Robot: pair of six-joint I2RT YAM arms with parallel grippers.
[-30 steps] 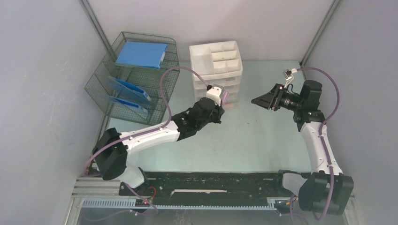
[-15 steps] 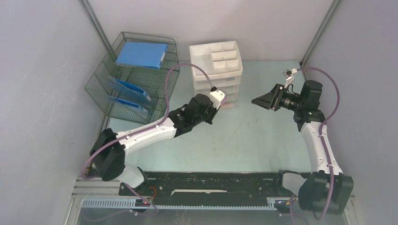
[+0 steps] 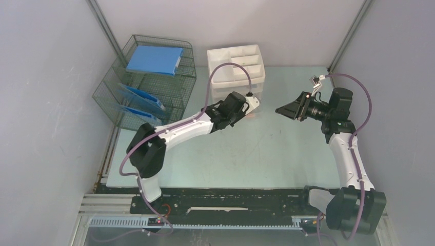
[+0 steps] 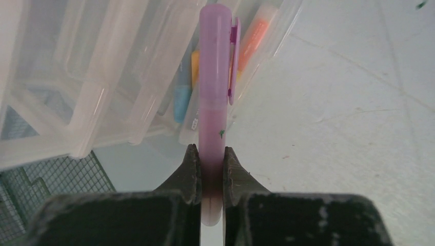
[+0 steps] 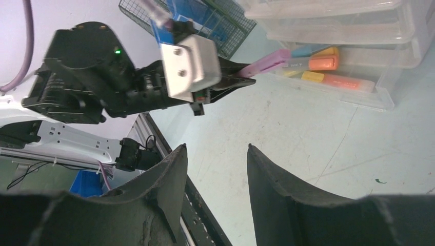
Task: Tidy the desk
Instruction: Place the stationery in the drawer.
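My left gripper (image 4: 211, 151) is shut on a purple highlighter (image 4: 214, 92), held by its lower end with the capped end pointing forward. The cap reaches the front of a clear open drawer (image 5: 359, 95) that holds several highlighters (image 5: 322, 62) in orange, yellow and blue. The drawer belongs to the white drawer unit (image 3: 237, 69) at the back of the pale green desk (image 3: 267, 148). In the top view the left gripper (image 3: 249, 111) sits right in front of that unit. My right gripper (image 5: 216, 147) hovers open and empty over the desk, to the right of the unit.
A wire mesh rack (image 3: 149, 87) with blue folders (image 3: 154, 59) stands at the back left, beside the drawer unit. The black front rail (image 3: 231, 202) runs along the near edge. Grey walls close in both sides and the back.
The left arm has lowered and turned the purple highlighter in front of the drawer unit. The right arm has stayed still.
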